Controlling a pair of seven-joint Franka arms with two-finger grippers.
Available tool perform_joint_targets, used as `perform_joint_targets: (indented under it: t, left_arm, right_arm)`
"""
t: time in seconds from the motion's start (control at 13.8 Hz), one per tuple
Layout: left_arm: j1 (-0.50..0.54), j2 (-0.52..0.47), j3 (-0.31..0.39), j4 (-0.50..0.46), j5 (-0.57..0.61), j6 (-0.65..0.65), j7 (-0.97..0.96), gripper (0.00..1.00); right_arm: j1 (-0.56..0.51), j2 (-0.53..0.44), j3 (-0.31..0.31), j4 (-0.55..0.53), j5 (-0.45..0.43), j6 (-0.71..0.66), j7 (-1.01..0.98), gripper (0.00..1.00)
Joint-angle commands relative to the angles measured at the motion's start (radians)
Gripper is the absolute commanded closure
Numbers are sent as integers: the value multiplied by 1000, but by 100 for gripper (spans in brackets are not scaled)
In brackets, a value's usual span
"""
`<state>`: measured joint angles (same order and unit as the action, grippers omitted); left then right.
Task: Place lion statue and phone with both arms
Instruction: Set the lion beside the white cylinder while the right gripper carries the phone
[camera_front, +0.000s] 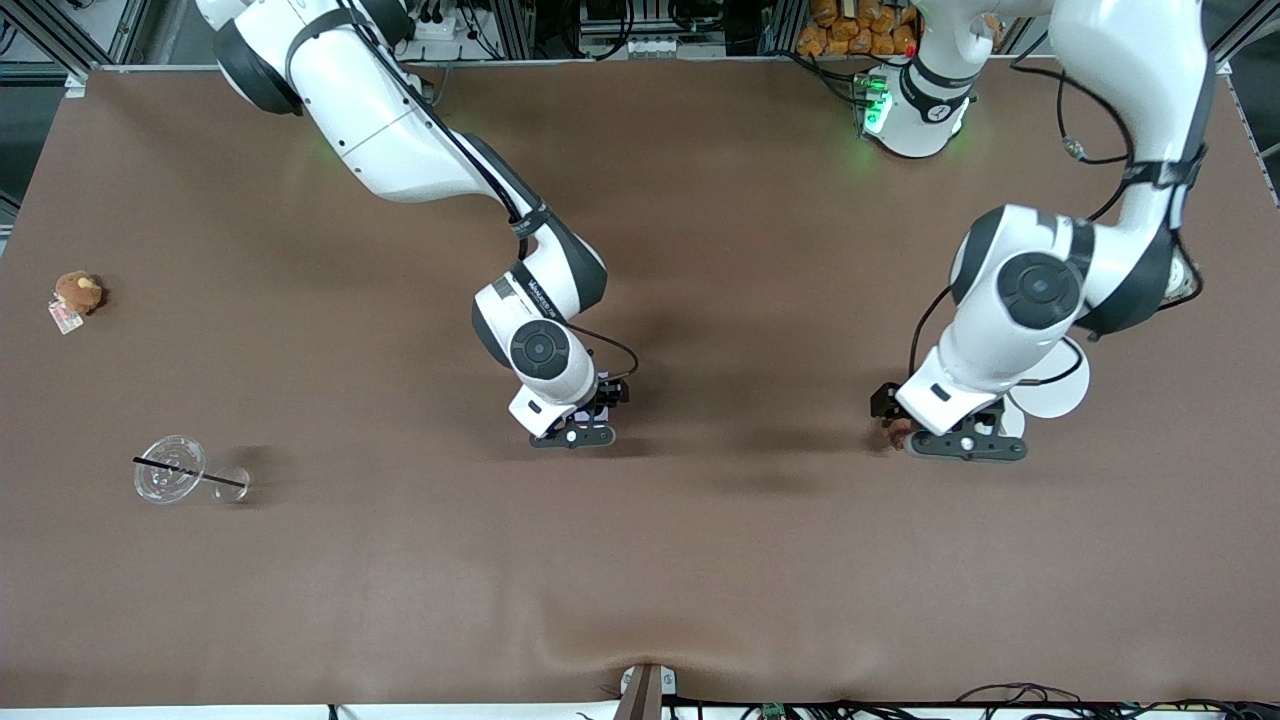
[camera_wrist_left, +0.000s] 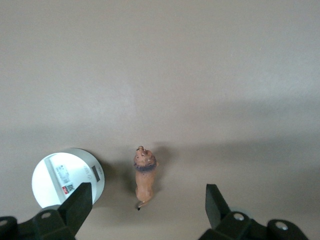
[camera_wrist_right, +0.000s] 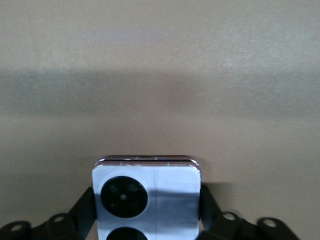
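Between our left gripper's (camera_wrist_left: 145, 212) spread fingers lies the lion statue (camera_wrist_left: 144, 176), beside a white round container (camera_wrist_left: 67, 177); our right gripper (camera_wrist_right: 147, 207) is closing on the phone (camera_wrist_right: 146, 197).

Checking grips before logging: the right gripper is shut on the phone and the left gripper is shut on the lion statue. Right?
No. The left wrist view shows the left gripper open, the lion statue lying free on the table between its fingers. The right gripper is still closing on the phone.
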<state>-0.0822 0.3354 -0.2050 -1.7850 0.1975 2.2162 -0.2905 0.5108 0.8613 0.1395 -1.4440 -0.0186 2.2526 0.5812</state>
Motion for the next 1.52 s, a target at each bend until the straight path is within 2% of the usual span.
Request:
perform_joint_targets:
  t: [0.0,0.22,0.36,0.65,0.87,1.09,1.3,1.45]
  left_arm:
    - [15,-74,-11,-2,-29,-62,19,0]
    - [60,-140,-10,12,-114,-121,62,0]
    - [70,-171,-5,35,-129,-145,93,0]
    - [98,-179,-10,211,-132,-356,108,0]
    - [101,-202,-8,275,-258,-412,108,0]
    - [98,-246,-10,276,-261,-421,109,0]
    - [99,-286,-7,276,-260,-478,133,0]
    - [102,-332,1,266,-267,-554,149,0]
  right_arm:
    - [6,16,-11,22,-44,1,25,100]
    - [-12,-11,-12,22,-49,-16,23,100]
    - [-55,-28,-40,30,-47,-40,13,100]
    - [-201,-106,-49,33,-43,-88,-69,100]
    - [-279,-110,-49,83,-49,-108,-145,100]
    - [-322,-94,-66,97,-49,-110,-211,100]
    - [-366,-90,-67,116,-50,-105,-332,100]
    - [-402,-45,-70,132,-52,-85,-397,100]
